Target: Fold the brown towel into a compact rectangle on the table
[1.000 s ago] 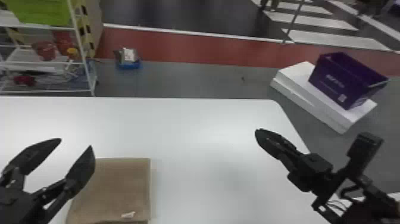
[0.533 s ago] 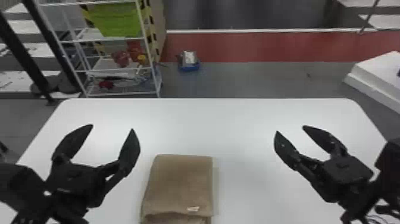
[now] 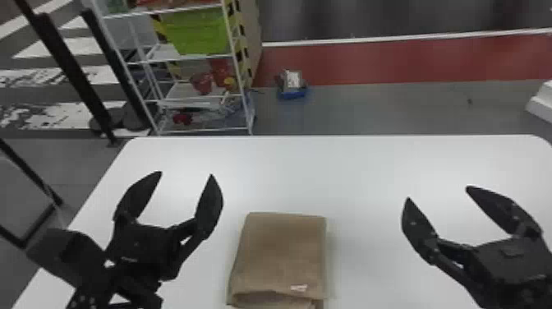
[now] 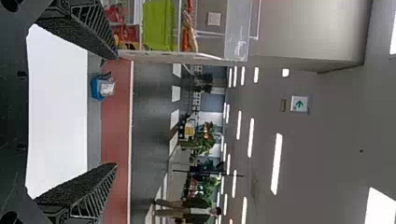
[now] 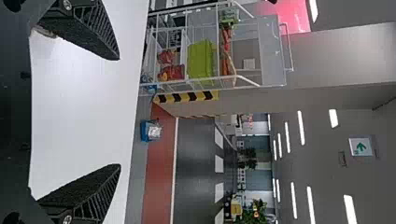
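Left gripper point(image 3: 185, 174) and right gripper point(image 3: 438, 193) stood empty, jaws spread, at the head view's left and right. The brown towel point(image 3: 283, 250) lay folded, lower centre, on the desk point(image 3: 361, 172); snagging only its top layer could have reopened the fold.

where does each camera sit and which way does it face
Head view: on the robot's head, looking forward and down at the towel and white table; the left gripper and right gripper show.
Left wrist view: on the left wrist, looking out past its two fingers over the table into the room.
Right wrist view: on the right wrist, looking out likewise past its own two fingers.
All three share the table and green bin.
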You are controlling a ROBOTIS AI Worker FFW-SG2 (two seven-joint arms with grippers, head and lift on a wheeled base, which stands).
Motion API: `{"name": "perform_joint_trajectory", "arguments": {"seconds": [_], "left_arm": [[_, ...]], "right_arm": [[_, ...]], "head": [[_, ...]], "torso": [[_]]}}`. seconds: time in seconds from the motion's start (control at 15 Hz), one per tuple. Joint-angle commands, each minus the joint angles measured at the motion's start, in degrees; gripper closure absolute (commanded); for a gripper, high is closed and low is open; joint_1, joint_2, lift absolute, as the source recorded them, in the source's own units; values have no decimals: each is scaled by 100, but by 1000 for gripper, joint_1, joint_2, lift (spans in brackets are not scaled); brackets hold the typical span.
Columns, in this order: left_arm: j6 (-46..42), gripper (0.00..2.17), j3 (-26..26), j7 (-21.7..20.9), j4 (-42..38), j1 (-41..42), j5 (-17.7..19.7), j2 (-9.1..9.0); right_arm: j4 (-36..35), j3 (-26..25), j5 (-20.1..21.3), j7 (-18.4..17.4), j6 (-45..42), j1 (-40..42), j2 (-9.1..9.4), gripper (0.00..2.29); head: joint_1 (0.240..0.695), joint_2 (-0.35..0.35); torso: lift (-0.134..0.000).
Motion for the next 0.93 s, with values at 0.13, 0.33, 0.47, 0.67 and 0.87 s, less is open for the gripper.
{"name": "perform_joint_trajectory", "arguments": {"seconds": [0.13, 0.33, 0.47, 0.67, 0.87], "left_arm": [[-357, 76, 130, -215, 91, 103, -4, 5], [-146, 80, 192, -250, 39, 155, -4, -21], [-23, 80, 192, -232, 83, 129, -13, -21], [-41, 80, 218, -179, 250, -20, 22, -30], [-23, 83, 218, -179, 408, -144, -22, -74]], "right_arm": [[276, -865, -597, 518, -414, 49, 5, 80], [197, -1067, -694, 421, -308, 49, 5, 80], [215, -1032, -650, 281, -343, -12, 5, 80], [329, -1075, -685, 237, -466, -65, 5, 87], [522, -1119, -720, 245, -835, -153, 5, 100]], "head": [[695, 142], [695, 90], [695, 72], [695, 63], [695, 62]], "torso": [[-124], [-124], [-124], [-124], [-124]]}}
